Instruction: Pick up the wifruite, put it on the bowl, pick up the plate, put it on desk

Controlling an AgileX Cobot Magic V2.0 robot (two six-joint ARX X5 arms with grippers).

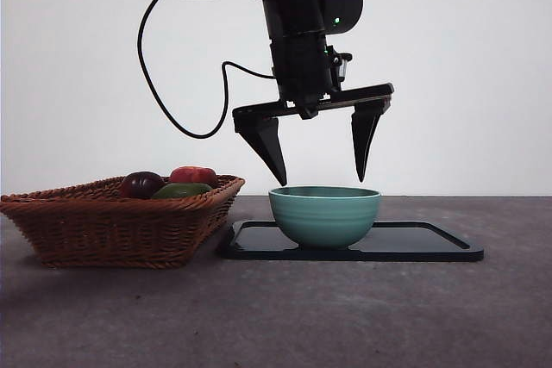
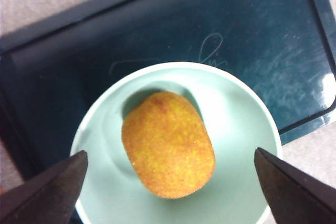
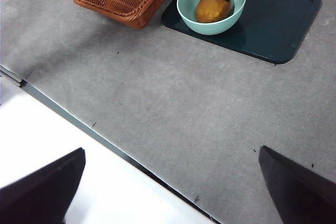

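Left gripper point(image 1: 321, 180): hanging directly above the bowl point(image 1: 325, 215) in the front view, jaws standing wide apart, gripping nothing, their tips sitting just above the rim and not touching it. In the left wrist view the two black jaws are framing the bowl's mouth from either side, with the fruit between and below them.

Wifruite point(image 2: 168, 144): lying inside the bowl on its floor, oval, dull orange-brown, tilted slightly on its long axis. It is resting clear of both jaws, apart from the gripper, roughly centred under the gap between them. It is hidden behind the bowl's wall in the front view; in the right wrist view it is showing as an orange shape in the bowl, partly covered by the left arm.

Bowl: teal-green, ridged outside, standing upright on a dark flat tray point(image 1: 431, 243), toward the tray's end nearer the basket.

Tray: lying flat on the desk point(image 1: 345, 316), its edge close beside the wicker basket point(image 1: 112, 226).

Wicker basket: holding a dark purple fruit point(image 1: 141, 184), a red fruit point(image 1: 195, 176) and a green fruit point(image 1: 181, 190).

Right gripper point(image 3: 170, 182): waiting well apart from the bowl, over the desk's near edge, jaws spread open and gripping nothing.
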